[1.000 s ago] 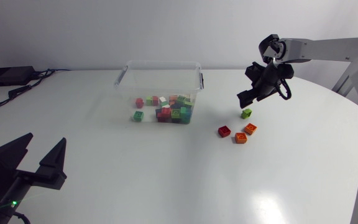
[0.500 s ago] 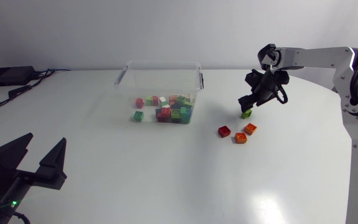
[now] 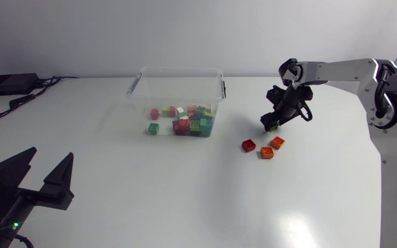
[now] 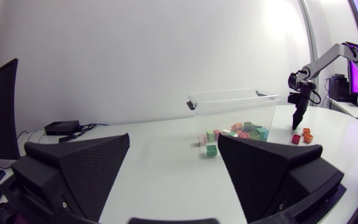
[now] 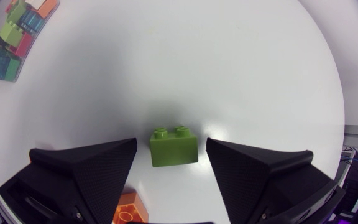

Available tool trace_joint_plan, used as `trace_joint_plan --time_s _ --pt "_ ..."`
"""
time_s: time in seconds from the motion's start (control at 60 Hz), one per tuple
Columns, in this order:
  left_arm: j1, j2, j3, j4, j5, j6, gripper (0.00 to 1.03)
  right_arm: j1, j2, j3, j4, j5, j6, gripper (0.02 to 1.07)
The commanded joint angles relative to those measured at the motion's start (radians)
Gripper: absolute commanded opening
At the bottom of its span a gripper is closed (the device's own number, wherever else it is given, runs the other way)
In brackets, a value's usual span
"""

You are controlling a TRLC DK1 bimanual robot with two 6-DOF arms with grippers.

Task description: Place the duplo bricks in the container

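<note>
A green brick [image 5: 174, 147] lies on the white table between the fingers of my right gripper [image 5: 171, 163], with a small gap on each side; the gripper is open. From above, the right gripper [image 3: 273, 122] stands low over the green brick [image 3: 273, 127], right of the clear container [image 3: 178, 70]. Several coloured bricks [image 3: 185, 120] lie inside it. A red brick [image 3: 249, 145] and two orange bricks [image 3: 277, 142] [image 3: 267, 153] lie loose near the gripper. My left gripper [image 3: 38, 178] rests open at the front left, holding nothing.
A black box [image 3: 9, 84] with cables sits at the back left of the table. An orange brick [image 5: 129, 210] lies close beside one right finger. The container's corner [image 5: 11, 31] shows ahead of the right gripper.
My right gripper has come down and to the left onto the green brick, and its fingers have narrowed around it. The left arm has not moved.
</note>
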Motion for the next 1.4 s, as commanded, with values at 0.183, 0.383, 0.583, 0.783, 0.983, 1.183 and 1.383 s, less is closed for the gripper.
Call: trace_joint_plan --time_s 0.183,0.383,0.583,0.783,0.983,1.183,1.383 --pt "0.009 -0.008 -0.019 0.013 0.008 0.009 0.99 0.011 0.042 0.008 0.002 0.016 -0.035 0.5" --pt "0.009 -0.008 -0.019 0.013 0.008 0.009 0.99 0.012 0.049 0.011 0.006 0.016 -0.041 0.41" --pt "0.009 -0.008 -0.019 0.013 0.008 0.009 0.99 0.011 0.002 -0.025 0.019 0.011 -0.043 0.39" --pt "0.009 -0.008 -0.019 0.013 0.008 0.009 0.99 0.055 -0.29 -0.184 0.011 -0.036 -0.021 0.39" --pt "0.009 -0.008 -0.019 0.013 0.008 0.009 0.99 0.205 -0.537 -0.279 0.003 -0.041 0.045 0.39" --pt "0.009 -0.008 -0.019 0.013 0.008 0.009 0.99 0.328 -0.595 -0.259 0.048 -0.058 0.125 0.39" --pt "0.009 -0.008 -0.019 0.013 0.008 0.009 0.99 0.416 -0.563 -0.238 0.204 -0.064 0.203 0.39"
